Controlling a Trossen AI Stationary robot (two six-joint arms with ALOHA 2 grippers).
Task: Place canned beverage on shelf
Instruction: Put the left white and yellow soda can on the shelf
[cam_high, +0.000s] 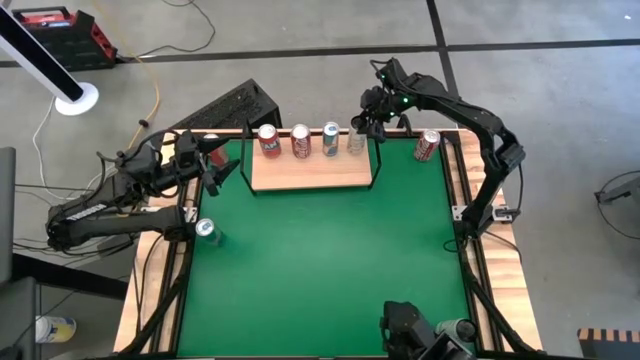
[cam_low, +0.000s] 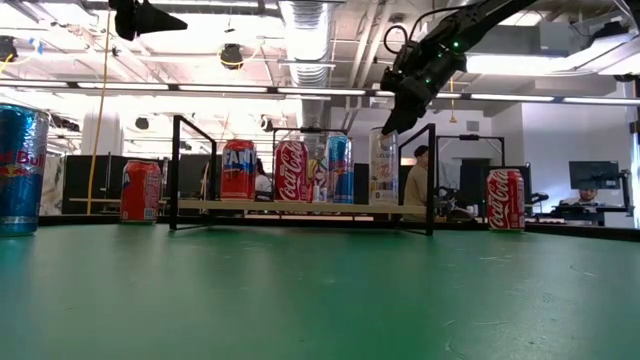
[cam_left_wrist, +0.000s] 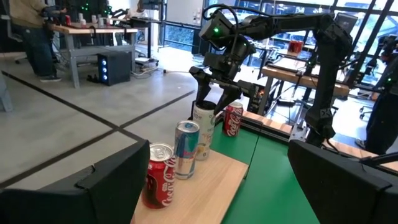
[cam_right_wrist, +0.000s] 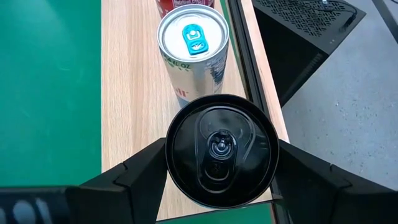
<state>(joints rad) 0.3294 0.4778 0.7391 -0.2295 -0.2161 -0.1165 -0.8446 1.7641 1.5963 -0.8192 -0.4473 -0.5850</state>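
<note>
A pale tall can with a black top (cam_right_wrist: 221, 149) stands upright at the right end of the shelf (cam_high: 310, 172), a light-wood board with black rod ends. My right gripper (cam_left_wrist: 211, 99) is shut on it from above. To its left on the board stand a blue-and-silver can (cam_high: 331, 139), a Coca-Cola can (cam_high: 300, 141) and a red can (cam_high: 268, 140), each on its base. My left gripper (cam_high: 205, 165) waits open at the table's left edge, level, with nothing between its fingers. My right gripper pinches the can's upper wall just under the rim (cam_right_wrist: 171, 158) between its two fingers, one on each side. The fingers (cam_left_wrist: 200, 93) come slanting down from the table's far right. The can is upright, its base (cam_low: 383, 203) at the shelf board.
A Coca-Cola can (cam_high: 427, 145) stands on the green table right of the shelf. A Red Bull can (cam_high: 207, 230) and a red can (cam_high: 215, 150) stand near the left edge by my left arm. A black box (cam_high: 232, 105) sits behind the table. The green top (cam_high: 320, 260) lies bare nearer.
</note>
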